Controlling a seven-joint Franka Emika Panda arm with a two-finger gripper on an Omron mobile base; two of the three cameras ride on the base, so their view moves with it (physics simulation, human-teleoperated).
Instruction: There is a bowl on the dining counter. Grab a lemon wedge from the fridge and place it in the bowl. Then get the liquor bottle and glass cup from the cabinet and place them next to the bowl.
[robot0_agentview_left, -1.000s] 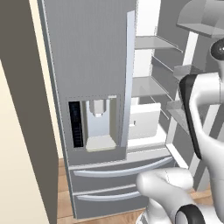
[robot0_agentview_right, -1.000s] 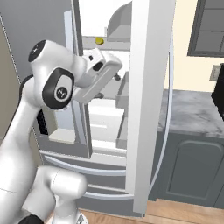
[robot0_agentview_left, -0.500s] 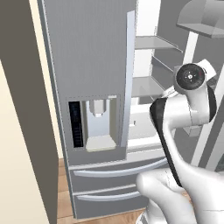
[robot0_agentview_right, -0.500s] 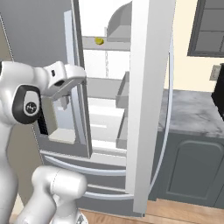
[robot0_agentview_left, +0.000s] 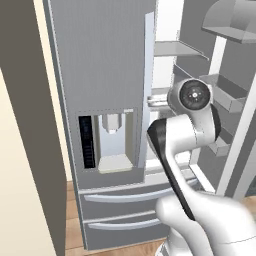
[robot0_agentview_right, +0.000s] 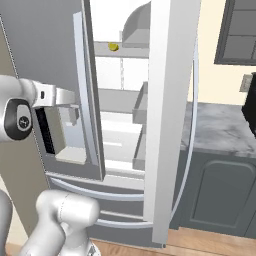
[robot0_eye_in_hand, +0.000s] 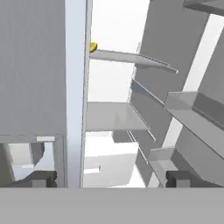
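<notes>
At the open fridge, my gripper is spread and empty; reaching for the lemon wedge risks clipping the left door.

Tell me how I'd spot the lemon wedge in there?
Look into the tall grey fridge, whose right door stands open. On its upper inside shelf sits the lemon wedge, at the shelf's left end. It is the one small yellow thing among white and grey.
</notes>
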